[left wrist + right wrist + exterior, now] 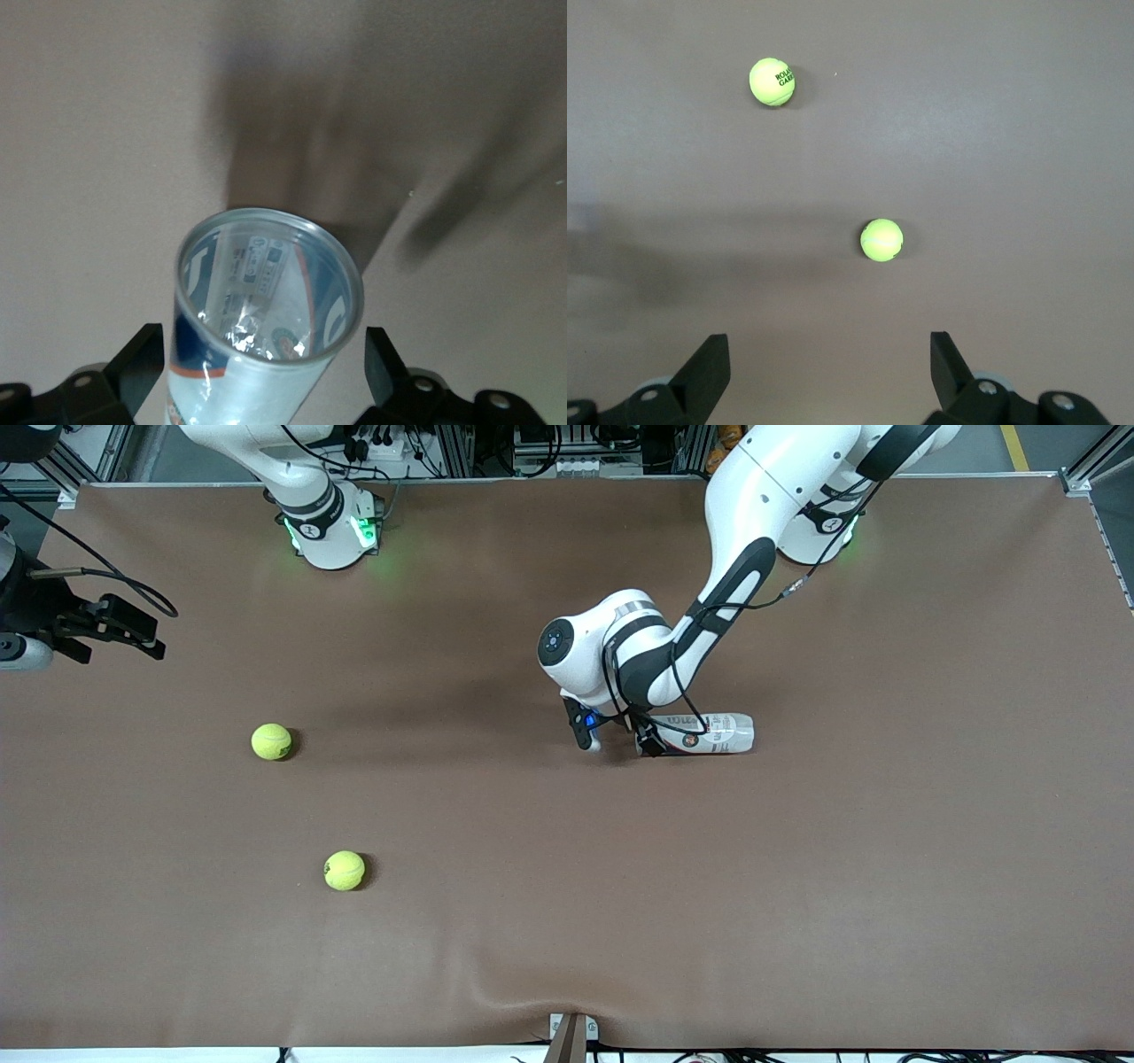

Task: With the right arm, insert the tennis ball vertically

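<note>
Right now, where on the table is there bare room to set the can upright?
Bare mat lies between the two tennis balls and the can, and along the edge nearest the front camera. It is crowded only where the left tool straddles the lying can. The right tool waits, open, at the right arm's end.

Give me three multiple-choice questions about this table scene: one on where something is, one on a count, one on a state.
1. Where is the left gripper?
A. at the open end of the lying tube
B. over a ball
C. raised over its own base

2. How many tennis balls lie on the table?
A. one
B. two
C. three

3. How do the right gripper's fingers stand?
A. shut on a ball
B. shut on nothing
C. open

Answers:
1 A, its fingers flank the tube's mouth in the left wrist view.
2 B, the farther ball and the nearer ball.
3 C, a wide gap with nothing between.
</note>
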Tool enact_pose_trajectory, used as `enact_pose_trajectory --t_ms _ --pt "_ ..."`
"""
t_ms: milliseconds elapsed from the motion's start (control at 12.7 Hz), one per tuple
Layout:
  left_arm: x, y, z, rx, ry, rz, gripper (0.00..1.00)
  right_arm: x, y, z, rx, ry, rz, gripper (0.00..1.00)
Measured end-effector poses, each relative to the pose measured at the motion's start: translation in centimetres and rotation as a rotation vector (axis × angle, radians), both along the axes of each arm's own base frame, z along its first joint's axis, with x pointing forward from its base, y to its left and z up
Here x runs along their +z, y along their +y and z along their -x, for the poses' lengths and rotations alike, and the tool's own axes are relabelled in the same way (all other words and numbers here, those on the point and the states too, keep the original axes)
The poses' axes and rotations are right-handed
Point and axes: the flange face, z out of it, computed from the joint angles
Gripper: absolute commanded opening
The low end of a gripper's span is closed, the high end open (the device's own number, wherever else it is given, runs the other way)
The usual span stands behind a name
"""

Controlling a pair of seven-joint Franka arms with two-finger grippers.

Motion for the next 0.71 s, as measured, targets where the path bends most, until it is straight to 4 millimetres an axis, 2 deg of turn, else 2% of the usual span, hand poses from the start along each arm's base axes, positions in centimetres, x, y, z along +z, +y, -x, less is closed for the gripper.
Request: enact_pose_trajectory --t_ms 708 --pt "-1.4 0.6 0.1 -0.064 -0.034 0.000 1.00 0.0 -0.1 0.0 -0.001 0.003 0.000 1.00"
